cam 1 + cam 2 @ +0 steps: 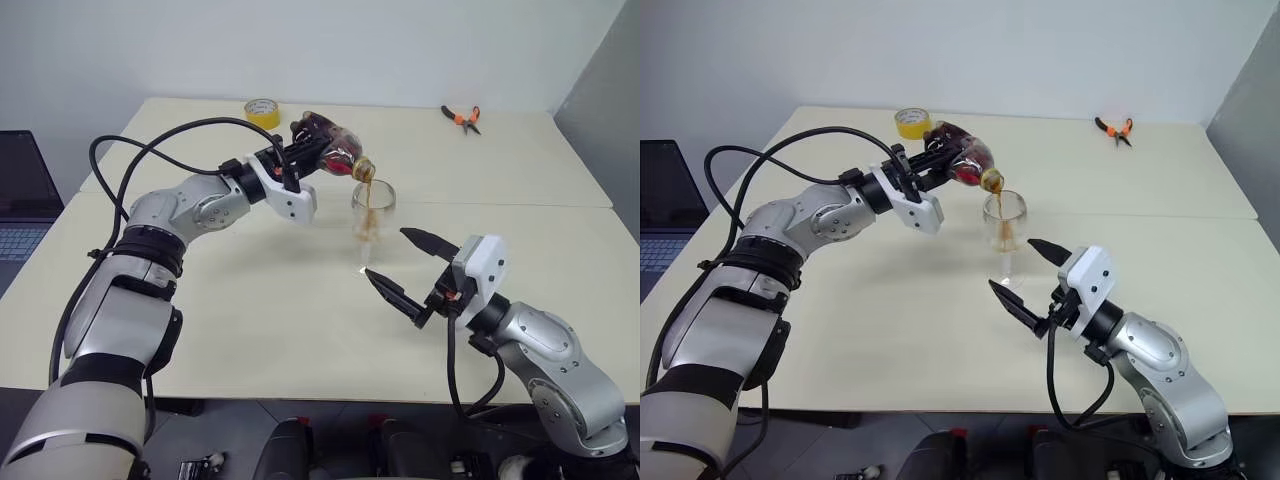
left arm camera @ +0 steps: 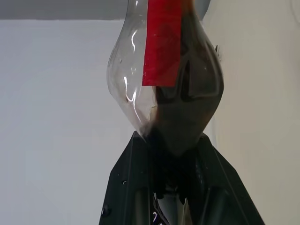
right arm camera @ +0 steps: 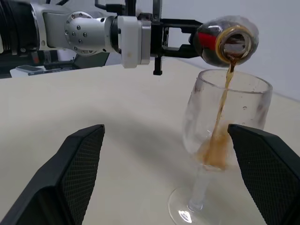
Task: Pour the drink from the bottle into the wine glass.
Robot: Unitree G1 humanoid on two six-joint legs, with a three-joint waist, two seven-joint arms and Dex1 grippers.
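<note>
Pouring | left gripper (image 1: 300, 155) is clamping the bottle (image 1: 328, 143), tilting it over the wine glass (image 1: 371, 222); drink (image 3: 219, 136) is streaming in | right gripper (image 1: 408, 268) is waiting open beside the stem | glass looks fragile, tippy; steadying at the stem seems wisest

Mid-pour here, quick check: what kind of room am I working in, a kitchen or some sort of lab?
Likely a lab or office workspace, not a kitchen: plain cream tables pushed together against a bare wall, orange-handled pliers and a yellow tape roll at the far side, and a laptop on a table to the left.
</note>
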